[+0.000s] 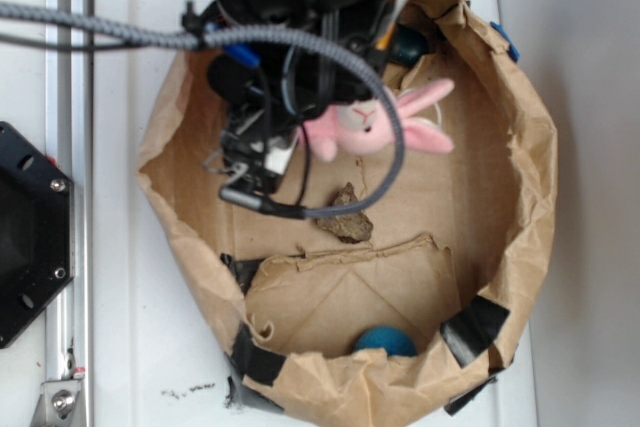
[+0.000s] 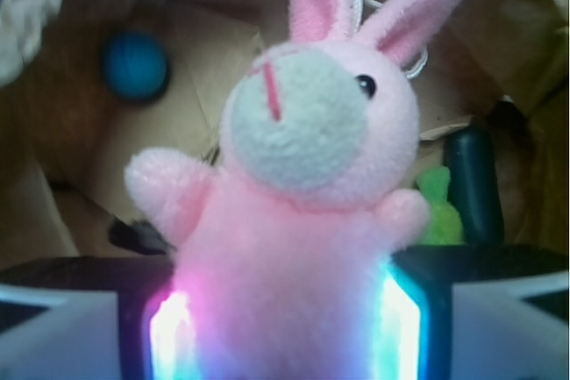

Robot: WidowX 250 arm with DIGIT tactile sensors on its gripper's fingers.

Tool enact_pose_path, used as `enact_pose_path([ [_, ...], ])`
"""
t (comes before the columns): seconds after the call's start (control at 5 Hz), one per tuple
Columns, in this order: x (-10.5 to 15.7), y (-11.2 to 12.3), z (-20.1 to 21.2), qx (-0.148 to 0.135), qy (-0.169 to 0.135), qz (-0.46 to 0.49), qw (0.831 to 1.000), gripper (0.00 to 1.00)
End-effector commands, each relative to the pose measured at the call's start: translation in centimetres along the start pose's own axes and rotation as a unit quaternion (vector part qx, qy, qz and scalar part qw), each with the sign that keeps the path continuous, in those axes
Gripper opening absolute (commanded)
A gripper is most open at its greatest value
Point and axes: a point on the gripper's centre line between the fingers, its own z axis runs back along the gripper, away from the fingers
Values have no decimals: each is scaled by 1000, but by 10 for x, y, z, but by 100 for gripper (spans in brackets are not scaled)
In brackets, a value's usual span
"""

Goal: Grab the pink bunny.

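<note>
The pink bunny (image 2: pixel 294 211) fills the wrist view, its body squeezed between the two glowing pads (image 2: pixel 169 331) of my gripper (image 2: pixel 283 327), which is shut on it. Its pale face, dark eye and two long ears point upward in that view. From the exterior view the pink bunny (image 1: pixel 372 127) hangs above the floor of the brown paper bag (image 1: pixel 510 197), ears to the right, held by my gripper (image 1: pixel 318 135) at its lower body. The arm and cables hide the gripper's fingers there.
Inside the bag lie a blue ball (image 1: pixel 385 339), a brown crumpled scrap (image 1: pixel 345 215), a dark bottle-like object (image 2: pixel 472 184) and a lime-green plush (image 2: pixel 438 211). The bag walls ring everything. A black base plate (image 1: pixel 25 237) sits at the left.
</note>
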Motion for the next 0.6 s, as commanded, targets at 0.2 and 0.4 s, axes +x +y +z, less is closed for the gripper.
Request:
enact_pose_path([
  [0.2, 21, -11, 24, 38, -43, 125, 990, 0],
  [0.4, 20, -11, 25, 40, -47, 118, 991, 0],
])
